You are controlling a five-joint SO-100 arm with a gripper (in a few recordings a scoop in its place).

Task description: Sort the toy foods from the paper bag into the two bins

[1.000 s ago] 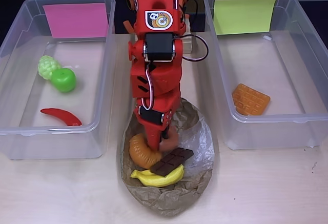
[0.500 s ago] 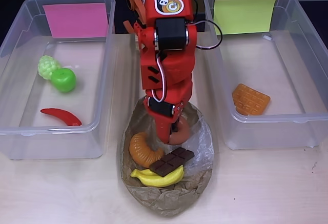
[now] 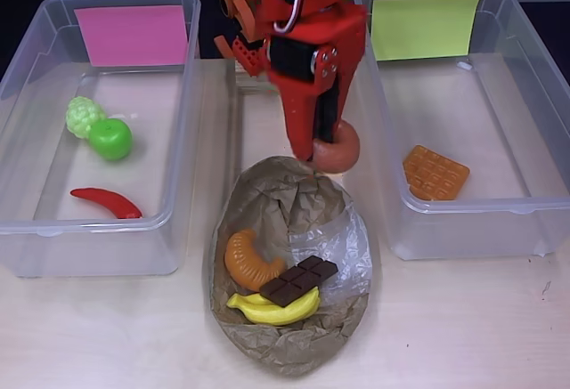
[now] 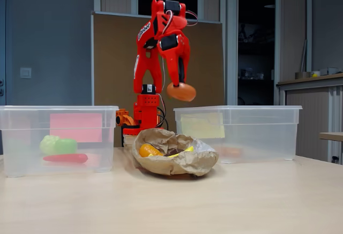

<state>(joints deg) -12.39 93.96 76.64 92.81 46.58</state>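
Your red gripper (image 3: 331,144) hangs high above the desk (image 3: 463,327), its fingers closed on the round brown plastic donut (image 3: 337,148), which they pinch at its upper rim so that most of the ring hangs below the tips; the fixed view shows the donut (image 4: 181,91) well clear of everything under it. It looks light, hard and smooth, so it should not deform, but a glossy rounded edge can pivot or slip in a two-point pinch; keep the squeeze firm and swing gently.

Below and slightly toward you from the fingers lies the crumpled brown paper bag (image 3: 294,340), holding the orange ridged croissant (image 3: 248,260), the dark chocolate bar (image 3: 299,280) and the yellow banana (image 3: 278,310). The bar lies flat, partly on the banana: take it across its narrow width. The croissant is best gripped across its thick middle.

Just to the picture-right of the fingers stands the clear tub with the yellow-green label (image 3: 499,202), the orange waffle (image 3: 435,173) inside. Well to the picture-left is the clear tub with the pink label (image 3: 27,220), holding green grapes (image 3: 84,116), a green apple (image 3: 111,139) and a red chili (image 3: 105,201).
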